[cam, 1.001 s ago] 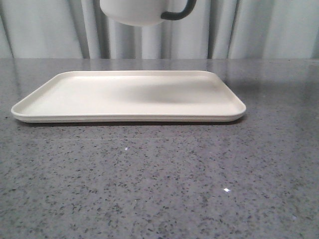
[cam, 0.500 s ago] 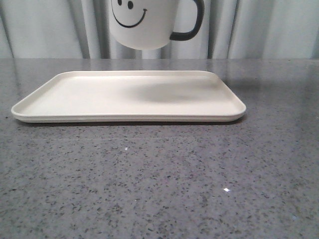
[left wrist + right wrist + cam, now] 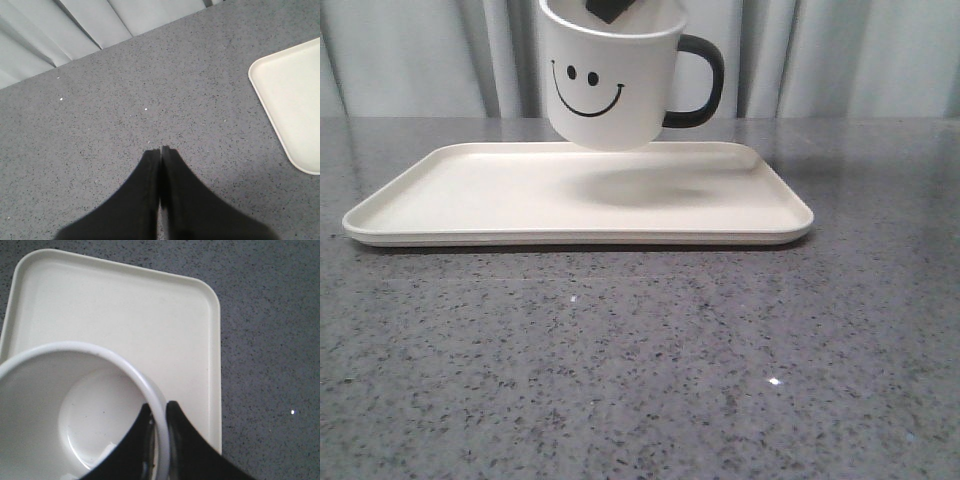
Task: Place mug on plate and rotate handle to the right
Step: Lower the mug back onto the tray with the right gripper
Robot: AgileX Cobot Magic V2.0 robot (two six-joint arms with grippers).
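Grey table (image 3: 640, 380) | front: mug (image 3: 610, 85) above plate (image 3: 470, 195); wrist: right end effector (image 3: 159, 415) pinching rim

The mug (image 3: 610, 85) is showing a white body carrying a black smiley-face print; its interior is plain white. The handle (image 3: 700, 82) is showing glossy black. The plate (image 3: 470, 190) is presenting a uniform cream-white with no pattern. The table (image 3: 640, 360) is displaying grey stone speckled with black and white flecks. The gripper fingers (image 3: 187, 450) are appearing black.
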